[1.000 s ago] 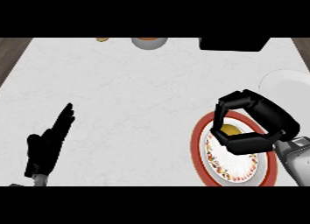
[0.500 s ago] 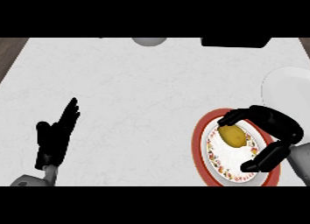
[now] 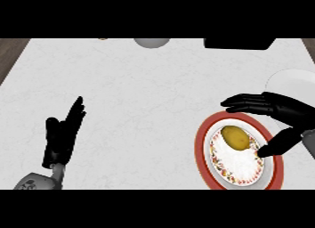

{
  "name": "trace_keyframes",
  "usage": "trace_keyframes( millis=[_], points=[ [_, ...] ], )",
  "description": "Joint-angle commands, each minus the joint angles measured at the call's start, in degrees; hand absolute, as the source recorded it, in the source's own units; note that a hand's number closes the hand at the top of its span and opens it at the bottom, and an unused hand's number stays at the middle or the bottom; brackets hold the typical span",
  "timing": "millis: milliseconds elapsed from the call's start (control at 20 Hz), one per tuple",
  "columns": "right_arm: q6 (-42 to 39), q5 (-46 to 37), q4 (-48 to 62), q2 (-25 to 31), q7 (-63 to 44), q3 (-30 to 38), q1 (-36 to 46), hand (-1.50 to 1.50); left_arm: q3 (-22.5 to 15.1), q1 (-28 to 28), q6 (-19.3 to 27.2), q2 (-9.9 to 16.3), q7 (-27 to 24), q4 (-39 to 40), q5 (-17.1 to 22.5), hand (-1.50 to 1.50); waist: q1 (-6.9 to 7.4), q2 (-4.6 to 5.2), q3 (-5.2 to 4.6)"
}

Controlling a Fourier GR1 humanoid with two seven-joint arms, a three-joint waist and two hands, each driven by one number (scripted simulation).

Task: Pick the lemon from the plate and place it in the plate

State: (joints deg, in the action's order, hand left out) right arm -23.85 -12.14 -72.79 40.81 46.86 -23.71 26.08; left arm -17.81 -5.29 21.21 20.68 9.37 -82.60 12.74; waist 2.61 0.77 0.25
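We see the lemon (image 3: 235, 137) lying on the upper part of the red-rimmed plate (image 3: 201, 147), on its white middle, with a speckled band of pattern running round it inside the red rim. The plate sits at about four o'clock on the white counter (image 3: 140, 89), close to the lower right.

Our right hand (image 3: 281, 111) arches over the plate from the three o'clock side. Its fingers reach out at the lemon's twelve to one o'clock, over the plate's upper rim, and its thumb (image 3: 278, 142) points in from the lemon's three to four o'clock, its tip on the plate's white part just beside the fruit. The fingers are spread and only slightly bent, and we see a gap between them and the lemon, so the hand grips nothing. The grey forearm shows at the right edge.

A second, plain white plate (image 3: 295, 84) lies at two o'clock, just beyond the right hand and partly hidden by it.

Our left hand (image 3: 62, 136) rests at about eight o'clock, well apart from both plates, its fingers straight and pointing up the counter, holding nothing.

Along the far edge at twelve o'clock we see a grey rounded thing (image 3: 151, 42), and at one o'clock a black box (image 3: 239, 43), both cut by the view's top.
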Motion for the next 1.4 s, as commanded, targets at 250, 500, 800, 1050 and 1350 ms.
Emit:
trace_keyframes(
  millis=[250,500,800,1050,1350],
  points=[
    [-3.9,-15.5,6.4,4.9,8.0,-11.5,10.0,-1.50,-0.9,0.5,0.9,-2.0,1.3,0.9,-1.5,0.00,-0.64,-0.44,-0.25],
    [-1.4,-21.5,11.3,-2.2,5.5,-16.8,13.1,-1.50,2.3,-0.6,-1.0,-1.7,-1.0,4.1,-0.8,0.00,-1.35,-0.50,-0.27],
    [3.7,-26.4,22.4,-4.4,12.2,-16.3,14.5,-1.50,2.9,0.5,-0.8,-1.5,2.4,-0.8,-2.3,0.00,-1.55,-0.59,-0.22],
    [5.0,-28.5,24.1,-5.6,13.1,-17.2,13.5,-1.50,4.3,2.0,-2.1,-1.7,1.8,-1.3,-2.1,0.00,-1.67,-0.68,-0.22],
    [7.5,-31.1,27.4,-6.9,15.4,-16.9,13.5,-1.50,6.0,2.4,-3.9,-1.6,0.5,0.2,-2.9,0.00,-1.91,-0.65,-0.24]
  ],
)
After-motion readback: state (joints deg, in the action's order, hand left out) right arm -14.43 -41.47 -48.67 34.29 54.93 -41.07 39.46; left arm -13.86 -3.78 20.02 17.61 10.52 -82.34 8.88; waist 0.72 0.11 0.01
